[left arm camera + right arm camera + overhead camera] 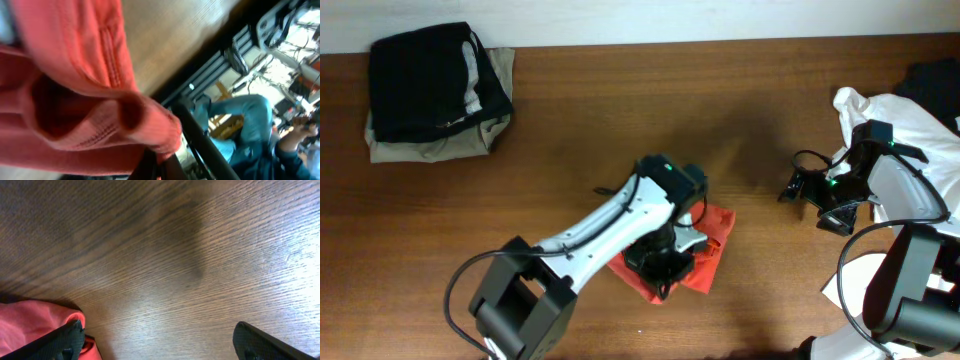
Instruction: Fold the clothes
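Note:
The orange-red T-shirt (718,228) lies bunched on the wooden table (620,120), near the front middle. My left gripper (660,268) is raised above the table and shut on a fold of the fabric. In the left wrist view the red cloth (75,100) fills the left half of the frame and is pinched between the jaws (161,169). My right gripper (798,188) is open and empty, over bare wood to the right of the shirt. In the right wrist view its fingers (160,345) are spread wide, and an edge of the shirt (30,325) shows by the left finger.
A folded stack of black and khaki garments (438,92) sits at the back left. A pile of white garments (920,135) lies at the right edge under my right arm, with a black garment (935,80) behind it.

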Robot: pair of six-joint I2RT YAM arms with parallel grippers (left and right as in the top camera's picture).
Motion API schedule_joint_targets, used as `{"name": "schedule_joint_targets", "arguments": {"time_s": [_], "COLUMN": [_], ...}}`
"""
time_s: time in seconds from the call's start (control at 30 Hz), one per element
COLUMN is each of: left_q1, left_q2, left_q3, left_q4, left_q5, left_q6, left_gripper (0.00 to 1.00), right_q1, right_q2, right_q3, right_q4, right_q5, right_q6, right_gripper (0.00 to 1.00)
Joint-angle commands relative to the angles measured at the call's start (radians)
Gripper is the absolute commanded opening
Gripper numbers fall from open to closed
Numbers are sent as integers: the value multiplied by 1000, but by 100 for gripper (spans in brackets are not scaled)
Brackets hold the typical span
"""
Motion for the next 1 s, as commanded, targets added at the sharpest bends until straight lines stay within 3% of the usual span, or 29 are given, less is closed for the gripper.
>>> {"name": "schedule_joint_targets", "arguments": {"time_s": [0.0, 0.07, 0.33, 0.47, 0.63, 0.77, 0.97], "left_q1": [-44, -58, -57, -48, 48, 82, 18], "left_q2": [-16, -16, -16, -16, -1, 81, 243], "left_q3": [-3, -3, 77, 326, 383, 352, 352], "left_q4": [-31, -47, -53, -62, 36, 71, 73], "left_q5": [21, 9, -35, -39, -226, -221, -98], "left_q6": [49, 62, 66, 84, -8, -3, -3], "left_gripper": [12, 99, 99, 99, 98, 89, 76], "right_q1": [0, 0, 0, 0, 0, 0, 0], "right_q2": [-11, -11, -11, -11, -11, -11, -11], "right_q3": [13, 13, 13, 13, 13, 13, 13], "right_q4": [-3, -3, -3, -3, -3, 1, 5], "right_q5": [8, 8, -11, -10, -10, -10, -6], "right_q6": [-3, -3, -3, -3, -3, -3, -4], "right_gripper": [99, 99, 98, 99, 99, 99, 99]}}
